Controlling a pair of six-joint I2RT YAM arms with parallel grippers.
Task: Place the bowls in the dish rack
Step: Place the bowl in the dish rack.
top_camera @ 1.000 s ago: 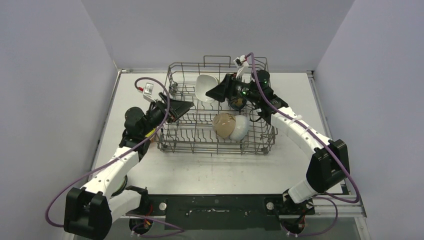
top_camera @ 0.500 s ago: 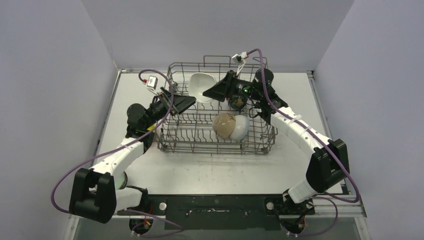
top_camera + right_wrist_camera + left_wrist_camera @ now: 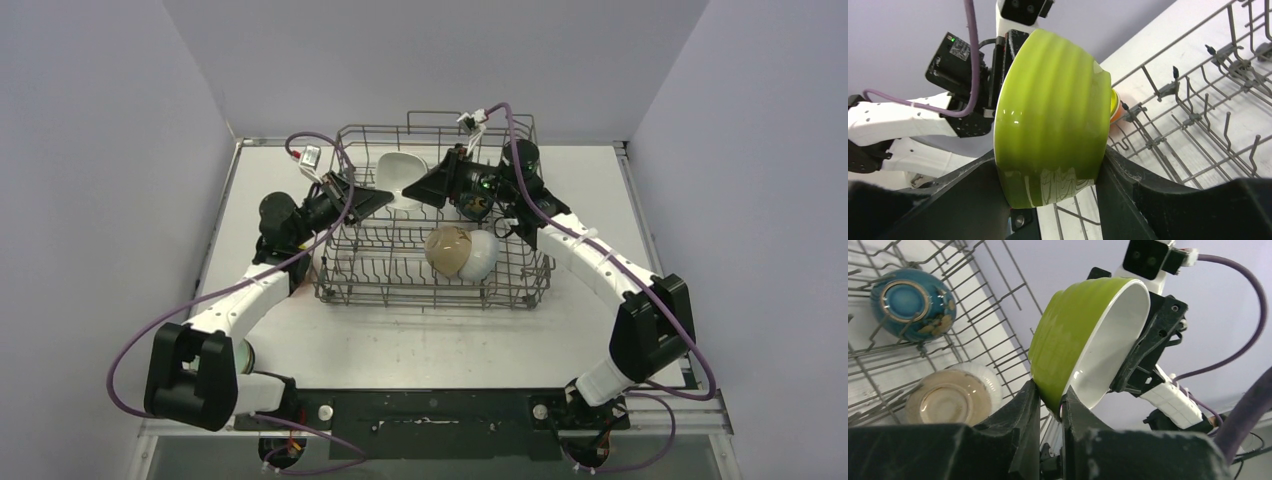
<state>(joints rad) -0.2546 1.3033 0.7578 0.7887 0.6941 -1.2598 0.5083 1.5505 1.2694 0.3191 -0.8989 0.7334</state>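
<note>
Moved up-frame, the left gripper (image 3: 1049,390) is clamped on the lime bowl (image 3: 1068,330) at its rim, with the right gripper (image 3: 1050,165) closed across it, above the upper rows of the dish rack (image 3: 430,300), where a beige bowl (image 3: 447,250) is held lower right.

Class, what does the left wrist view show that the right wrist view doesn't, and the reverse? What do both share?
Left wrist only: the blue-patterned bowl and beige bowl in the dish rack, and the white inside of the lime bowl. Right wrist only: an orange-yellow sliver behind that bowl. Both: the lime bowl's green outside and rack wires.
</note>
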